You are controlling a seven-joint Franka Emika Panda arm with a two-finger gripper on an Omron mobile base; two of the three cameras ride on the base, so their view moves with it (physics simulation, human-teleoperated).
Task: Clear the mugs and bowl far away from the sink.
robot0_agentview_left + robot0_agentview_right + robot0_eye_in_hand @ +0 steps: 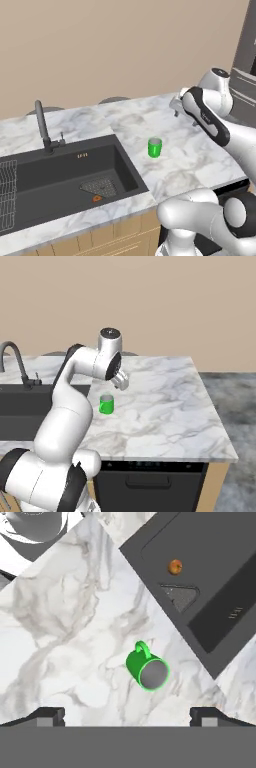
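- Tool [128, 714]: its two dark tips stand wide apart in the hand view, with nothing between them. It hangs above the counter, over and slightly beyond the green mug, not touching it. In the right base view the tool [121, 382] sits just above and to the right of the mug.
- Counter [165, 406]: a marble top that carries the mug. Open marble stretches away from the basin toward the far end, so there seems to be room to set things down well clear.
- Sink [65, 175]: a black recessed basin with a wire rack [6, 182] at its left, a strainer [101, 187] on its floor and a dark curved faucet [44, 127] behind it. Its near corner lies close to the mug.
- Green mug [155, 148]: it stands upright on the counter, near the sink's right edge and apart from it. From the hand view the green mug [146, 671] shows its handle turned away from the tips.
- Orange bit [175, 566]: a small round thing lies on the sink floor beside the strainer; what it is I cannot tell.
- Risks, as I judge them: the tool is not yet centred over the mug, so a straight descent may land one tip on the rim and tip the mug toward the basin. A grip across the handle could twist the mug loose. A shallow hold may slip during the carry.
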